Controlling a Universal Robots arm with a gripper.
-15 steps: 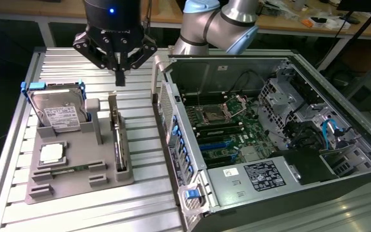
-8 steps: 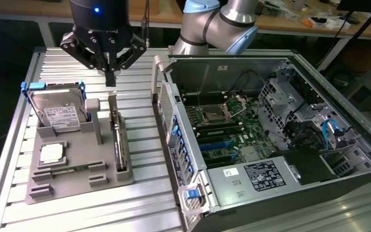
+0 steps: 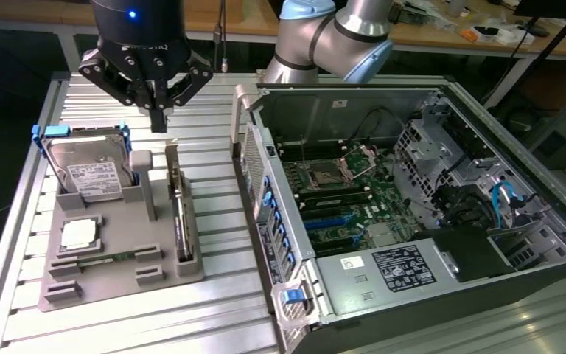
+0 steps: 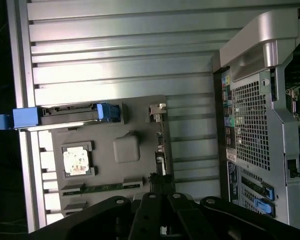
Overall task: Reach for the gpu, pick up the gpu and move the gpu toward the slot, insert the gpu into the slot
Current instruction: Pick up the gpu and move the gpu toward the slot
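The ribbed aluminium counter (image 3: pixel 204 310) is carrying everything. On the exterior view's right, the open grey metal computer case (image 3: pixel 263 184) is lying on its side, and its green motherboard (image 3: pixel 347 199) is facing up inside.

The silver and blue robot arm (image 3: pixel 332 37) is reaching across behind the case. Its black gripper (image 3: pixel 158 122) is hanging over the gpu in the tray. Its fingers (image 3: pixel 156 110) are pressed together and gripping nothing.

The grey moulded holder tray (image 3: pixel 155 276) is sitting at the exterior view's left, apart from the case. It is holding four parts:

- **Far pocket:** the silver labelled hard drive with a blue frame (image 3: pixel 91 173) is leaning there.
- **Narrow slot along the side nearest the case:** the gpu (image 3: pixel 180 221), a thin dark circuit card, is standing on its long edge. It is showing edge-on in the wrist view (image 4: pixel 160 150), with a silvery bracket at one end. Nothing is touching it.
- **Shallow groove:** the slim green memory stick (image 3: pixel 106 258) is lying there.
- **Square recess:** the small square silver processor chip (image 3: pixel 79 234) is resting there.
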